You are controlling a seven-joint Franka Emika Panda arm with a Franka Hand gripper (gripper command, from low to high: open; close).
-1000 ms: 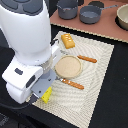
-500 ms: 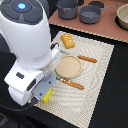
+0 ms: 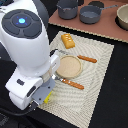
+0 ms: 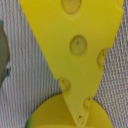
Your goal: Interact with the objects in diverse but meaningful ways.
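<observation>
A yellow cheese wedge (image 4: pixel 80 45) with round holes fills the wrist view, lying on the striped mat, its tip over a rounded yellow piece (image 4: pixel 52 114). No fingers show there. In the exterior view my gripper (image 3: pixel 43 97) hangs low over the mat's near corner on the exterior view's left. A bit of yellow cheese wedge (image 3: pixel 48 98) shows at its tip, and the white hand hides the fingers. A golden-brown bread loaf (image 3: pixel 68 40) lies at the mat's far side. Grey saucepans (image 3: pixel 90 14) stand on the brown board behind.
A tan round plate (image 3: pixel 68 65) sits mid-mat between two orange-handled utensils (image 3: pixel 88 59) (image 3: pixel 71 83). Another grey pot (image 3: pixel 67 8) and a bowl (image 3: pixel 123 18) stand on the brown board (image 3: pixel 107 27). The white arm (image 3: pixel 25 45) blocks the exterior view's left. A dark grey-green object (image 4: pixel 3 55) shows in the wrist view.
The arm has sunk slightly lower in the exterior view. The yellow piece stays at the hand's tip, and the things on the mat have not moved.
</observation>
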